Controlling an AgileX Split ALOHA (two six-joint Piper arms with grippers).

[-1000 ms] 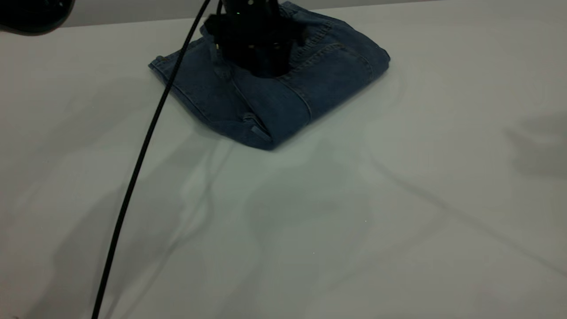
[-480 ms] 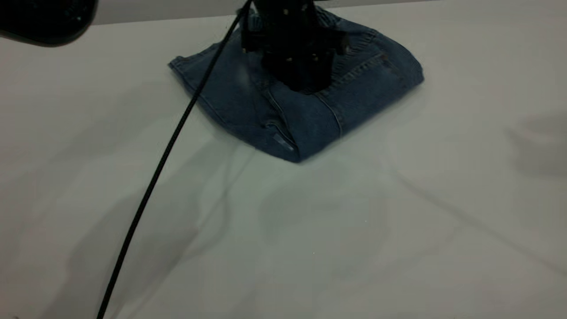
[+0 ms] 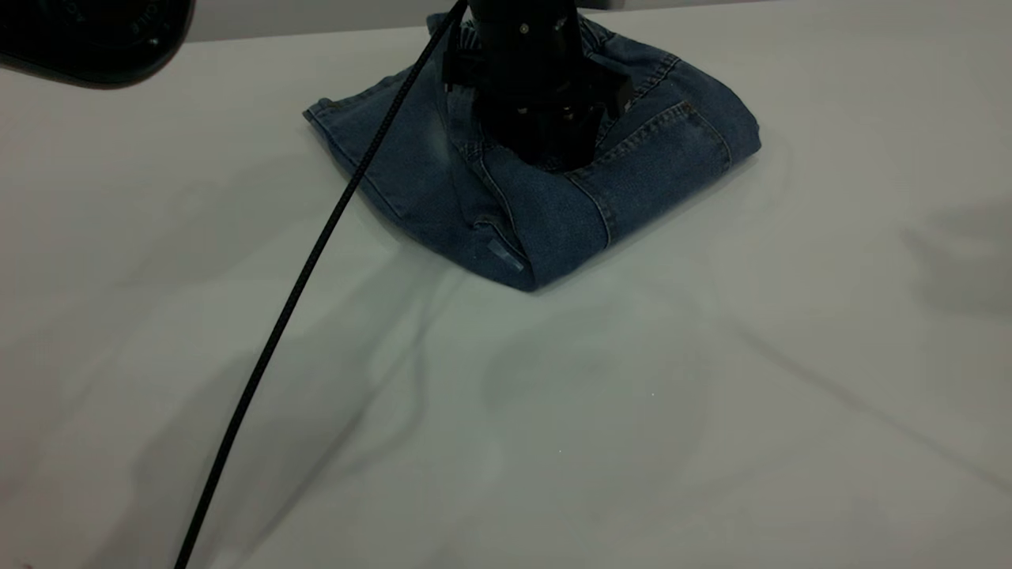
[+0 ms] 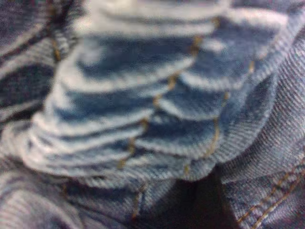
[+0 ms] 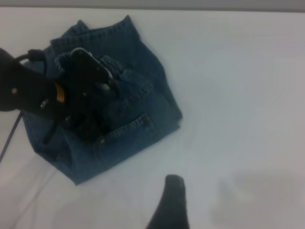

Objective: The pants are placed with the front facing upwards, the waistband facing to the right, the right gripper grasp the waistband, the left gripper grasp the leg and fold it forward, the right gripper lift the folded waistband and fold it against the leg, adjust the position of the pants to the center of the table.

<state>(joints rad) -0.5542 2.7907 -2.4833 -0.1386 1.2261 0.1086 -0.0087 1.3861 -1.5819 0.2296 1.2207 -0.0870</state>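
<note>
At far left a dark rounded arm part (image 3: pixel 87 39) hangs over the table's (image 3: pixel 711 411) back corner. A braided black cable (image 3: pixel 300 284) slants across the smooth, pale top toward the pants (image 3: pixel 553 213). They lie near the far edge, folded into a thick, squarish blue denim bundle with tan stitching and a patch pocket (image 3: pixel 672 142) showing. The left gripper (image 3: pixel 545 150) presses down into the bundle's middle; its camera fills with the puckered, ruched waistband (image 4: pixel 143 109). Whether its jaws are apart or clamped, I cannot tell. The right gripper (image 5: pixel 170 202) hovers clear of the pants, one black wedge tip visible, its state unclear.
</note>
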